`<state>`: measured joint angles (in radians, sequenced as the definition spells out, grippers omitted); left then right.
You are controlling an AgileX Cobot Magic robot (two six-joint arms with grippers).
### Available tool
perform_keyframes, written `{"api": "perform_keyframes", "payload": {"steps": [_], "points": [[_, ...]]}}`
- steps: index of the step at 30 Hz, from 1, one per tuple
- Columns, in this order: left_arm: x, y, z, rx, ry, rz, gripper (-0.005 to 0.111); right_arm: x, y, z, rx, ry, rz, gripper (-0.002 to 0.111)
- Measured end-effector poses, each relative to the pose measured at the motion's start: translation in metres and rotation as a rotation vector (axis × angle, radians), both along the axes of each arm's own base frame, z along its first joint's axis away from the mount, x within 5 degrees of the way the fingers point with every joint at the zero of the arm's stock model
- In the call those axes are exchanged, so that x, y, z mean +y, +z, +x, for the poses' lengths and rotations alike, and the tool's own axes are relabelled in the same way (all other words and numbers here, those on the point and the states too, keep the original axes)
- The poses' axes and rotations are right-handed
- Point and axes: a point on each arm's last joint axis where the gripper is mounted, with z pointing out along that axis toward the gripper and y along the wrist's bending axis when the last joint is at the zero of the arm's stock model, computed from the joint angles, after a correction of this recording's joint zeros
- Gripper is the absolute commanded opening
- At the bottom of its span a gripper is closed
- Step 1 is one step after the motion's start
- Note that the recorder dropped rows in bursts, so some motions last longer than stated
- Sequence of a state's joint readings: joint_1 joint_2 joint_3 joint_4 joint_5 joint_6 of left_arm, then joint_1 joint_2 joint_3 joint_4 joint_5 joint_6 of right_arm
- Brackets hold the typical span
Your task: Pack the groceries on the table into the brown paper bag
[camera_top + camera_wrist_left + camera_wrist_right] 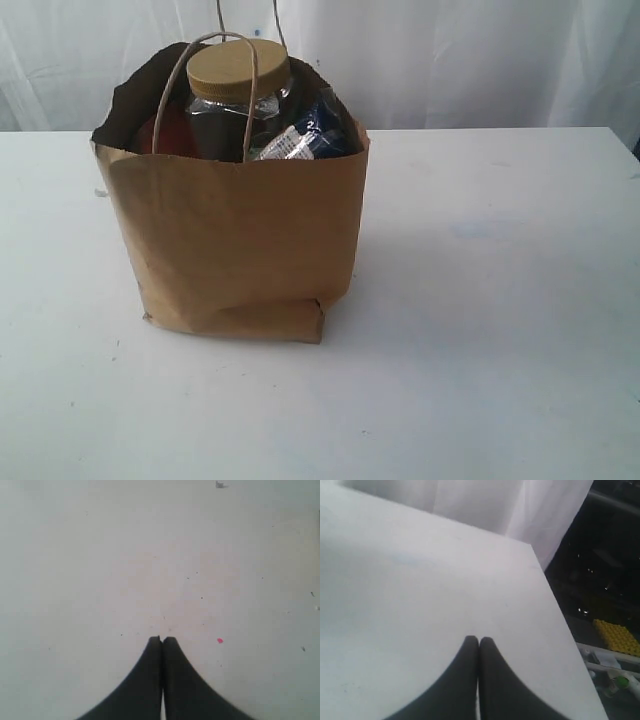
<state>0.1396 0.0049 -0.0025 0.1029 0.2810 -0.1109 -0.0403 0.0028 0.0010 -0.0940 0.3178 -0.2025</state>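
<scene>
The brown paper bag [240, 245] stands upright on the white table [480, 300], left of centre in the exterior view. Out of its open top sticks the clear nut jar with its gold lid [238, 68]. Beside the jar a blue-white packet [305, 135] shows, and something reddish-orange [170, 132] lies deeper in the bag. One paper loop handle [205, 75] arcs in front of the jar. Neither arm shows in the exterior view. My left gripper [162, 638] is shut with nothing in it, over bare tabletop. My right gripper [479, 639] is shut and empty too, above the table near its edge.
A white curtain [450, 60] hangs behind the table. In the right wrist view the table edge [555, 605] drops off to a dark area holding a yellow studded block [615, 636]. A small pink speck [219, 640] lies on the tabletop near the left gripper.
</scene>
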Motion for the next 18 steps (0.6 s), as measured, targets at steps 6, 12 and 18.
{"api": "perform_keyframes", "payload": {"steps": [6,12,18], "points": [[0.0001,0.0000,0.0000,0.000,0.000,0.002,0.000,-0.0028,-0.0031,-0.0010,0.042,-0.012,-0.079,0.000],[0.0001,0.0000,0.0000,0.000,0.000,0.002,0.000,-0.0031,-0.0036,-0.0012,0.048,-0.014,-0.085,0.000],[0.0001,0.0000,0.0000,0.000,0.000,0.002,0.000,-0.0031,-0.0036,-0.0012,0.048,-0.014,-0.085,0.000]]}}
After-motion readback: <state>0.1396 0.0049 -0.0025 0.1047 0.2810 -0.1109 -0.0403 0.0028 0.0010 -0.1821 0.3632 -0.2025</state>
